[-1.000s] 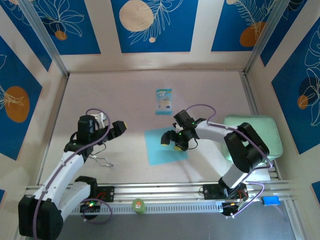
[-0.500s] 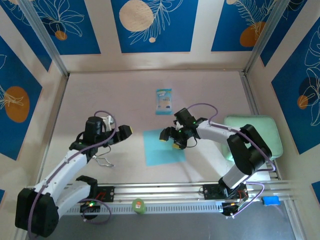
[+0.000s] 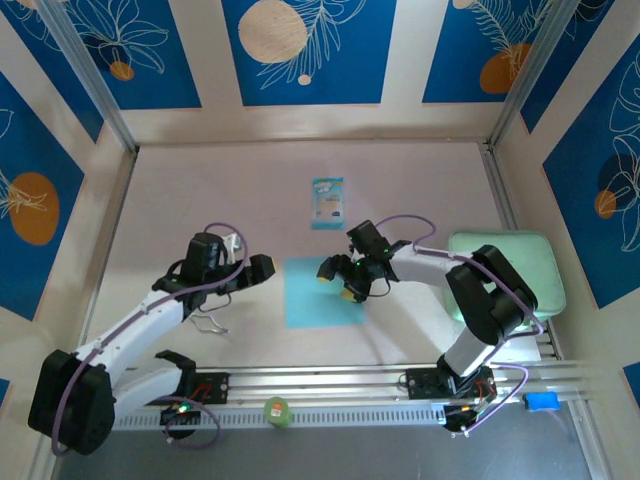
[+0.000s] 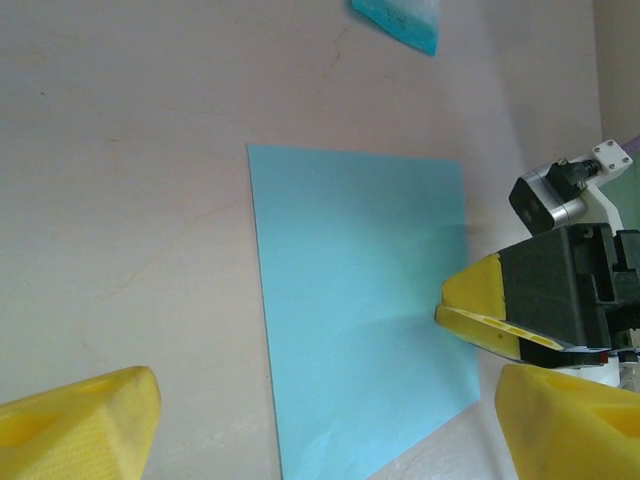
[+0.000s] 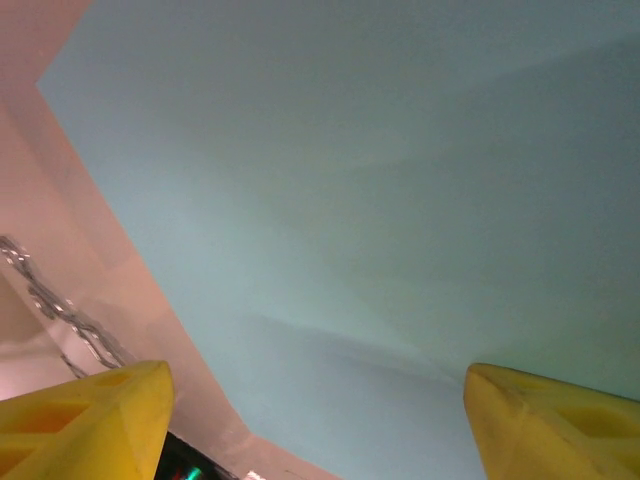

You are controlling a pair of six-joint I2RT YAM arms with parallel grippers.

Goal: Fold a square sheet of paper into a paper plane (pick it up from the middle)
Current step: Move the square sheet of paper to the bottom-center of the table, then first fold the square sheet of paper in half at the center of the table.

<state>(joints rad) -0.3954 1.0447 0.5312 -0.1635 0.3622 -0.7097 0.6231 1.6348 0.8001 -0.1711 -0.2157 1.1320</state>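
Flat light-blue square sheet of paper (image 3: 312,296) lies on pale beige tabletop (image 3: 220,190). Right gripper (image 3: 335,285), fingers wide, hangs over its right edge. Left gripper (image 3: 262,268), fingers wide, sits just beside its left edge. Blue leaf-patterned walls (image 3: 310,50) surround.

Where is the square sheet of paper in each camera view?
Top external: the square sheet of paper lies flat on the table, near the centre.
Left wrist: the sheet sits centre-right and runs to the bottom edge.
Right wrist: the sheet spans most of the frame, with bare table at the left.
Shared landmark: the right gripper, open, is over the sheet's right side. Its yellow finger shows at the sheet's right edge in the left wrist view.
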